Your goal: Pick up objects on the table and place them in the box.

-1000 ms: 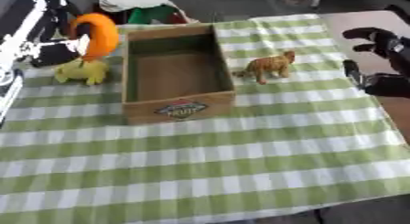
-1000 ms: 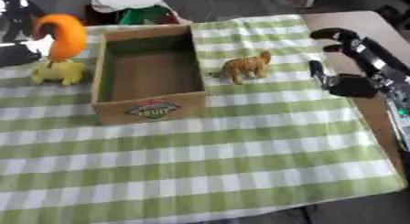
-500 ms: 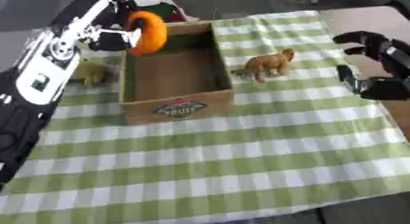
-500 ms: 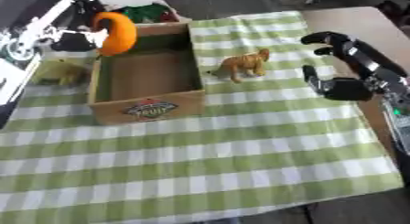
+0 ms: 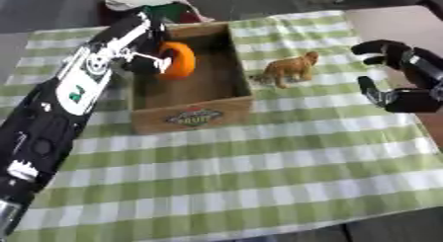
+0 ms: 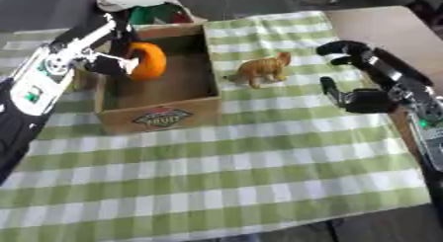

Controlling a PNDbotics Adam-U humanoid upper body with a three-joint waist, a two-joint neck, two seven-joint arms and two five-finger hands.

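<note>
My left hand (image 5: 143, 58) is shut on a round orange object (image 5: 177, 60) and holds it above the inside of the open wooden box (image 5: 192, 116), near the box's left wall. A brown toy animal (image 5: 287, 69) stands on the checked cloth just right of the box. At the right edge of the cloth hovers my right hand (image 6: 359, 90), open with relaxed, slightly curved fingers and holding nothing. My left arm hides the cloth to the left of the box.
A green-and-white checked cloth (image 5: 259, 177) covers the table. White and green items (image 5: 155, 4) lie behind the box at the far edge. Bare brown tabletop (image 6: 380, 23) shows at the far right.
My left arm has carried the orange object rightward, from left of the box to over its inside. The yellow toy left of the box is now hidden. The right hand barely moved.
</note>
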